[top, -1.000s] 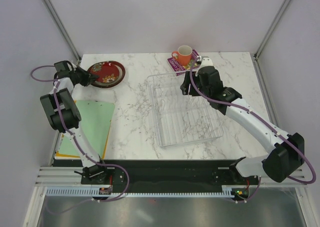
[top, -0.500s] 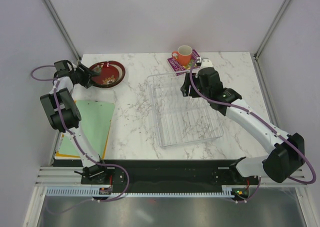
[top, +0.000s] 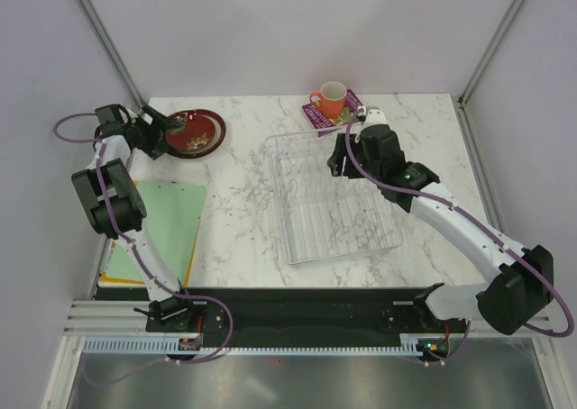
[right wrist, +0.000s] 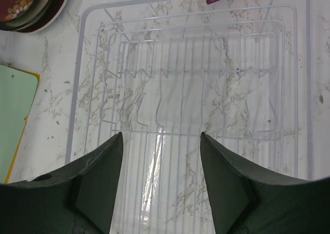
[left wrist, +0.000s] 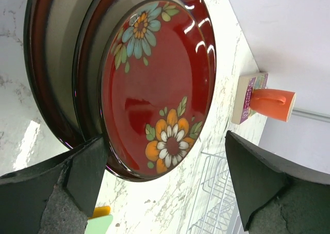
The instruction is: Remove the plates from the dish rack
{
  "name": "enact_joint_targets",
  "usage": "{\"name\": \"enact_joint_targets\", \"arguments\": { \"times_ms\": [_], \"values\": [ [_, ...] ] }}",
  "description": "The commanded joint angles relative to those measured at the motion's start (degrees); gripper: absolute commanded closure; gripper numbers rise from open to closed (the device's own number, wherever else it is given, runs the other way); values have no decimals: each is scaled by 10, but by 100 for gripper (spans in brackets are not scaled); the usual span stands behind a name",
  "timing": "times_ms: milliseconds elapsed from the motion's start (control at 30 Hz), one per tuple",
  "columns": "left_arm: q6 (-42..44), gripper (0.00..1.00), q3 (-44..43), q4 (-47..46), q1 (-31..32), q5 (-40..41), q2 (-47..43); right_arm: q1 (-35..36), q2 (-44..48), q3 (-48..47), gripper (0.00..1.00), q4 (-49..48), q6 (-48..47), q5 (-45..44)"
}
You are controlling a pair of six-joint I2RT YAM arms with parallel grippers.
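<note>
A stack of red plates (top: 192, 131) with painted flowers lies flat at the table's back left. The top plate (left wrist: 154, 79) fills the left wrist view. My left gripper (top: 162, 128) is at the stack's left rim, jaws wide open on either side of the rim (left wrist: 166, 141), holding nothing. The see-through dish rack (top: 335, 220) sits in the middle right of the table, and I see no plate in its slots (right wrist: 185, 53). My right gripper (top: 338, 161) hovers over the rack's far half, open and with nothing between its fingers (right wrist: 161, 136).
An orange cup (top: 330, 98) stands on a purple book (top: 315, 114) behind the rack. A green mat (top: 167, 224) over a yellow sheet lies at the left edge, near the left arm. Frame posts stand at both back corners.
My left gripper has opened from shut and let go of the top plate's rim; the plate now rests on the stack. The right arm has hardly moved.
</note>
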State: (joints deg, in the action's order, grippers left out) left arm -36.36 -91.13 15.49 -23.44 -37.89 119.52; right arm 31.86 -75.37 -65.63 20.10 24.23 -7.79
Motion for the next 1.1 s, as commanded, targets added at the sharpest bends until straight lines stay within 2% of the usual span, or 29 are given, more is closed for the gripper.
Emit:
{"name": "enact_joint_targets", "arguments": {
  "times_ms": [0, 133, 300, 500, 567, 700, 767, 867, 967, 1067],
  "values": [
    [46, 0, -30, 68, -12, 29, -17, -2, 24, 4, 32, -20, 5, 4],
    [74, 0, -54, 111, -12, 81, -40, -1, 29, 9, 32, -20, 6, 4],
    [94, 0, -47, 121, -12, 122, -99, -2, 25, 9, 31, -20, 7, 4],
    [111, 0, -1, 114, 0, 87, -199, -2, 38, 12, 18, -9, -15, -40],
    [142, 0, 23, 109, 10, 86, -251, -2, 39, 10, 15, -1, -24, -54],
    [178, 0, 60, 109, 55, 89, -342, -2, 50, 13, 2, 17, -48, -87],
    [199, 0, 88, 108, 75, 101, -379, -2, 58, 20, 2, 21, -65, -112],
    [236, 0, 129, 95, 148, 148, -457, -2, 77, 30, 2, 22, -85, -132],
    [250, 0, 174, 82, 192, 169, -527, -2, 95, 41, 2, 26, -95, -161],
    [246, 0, 210, 75, 211, 186, -590, -3, 110, 50, 2, 33, -97, -174]
  ]
}}
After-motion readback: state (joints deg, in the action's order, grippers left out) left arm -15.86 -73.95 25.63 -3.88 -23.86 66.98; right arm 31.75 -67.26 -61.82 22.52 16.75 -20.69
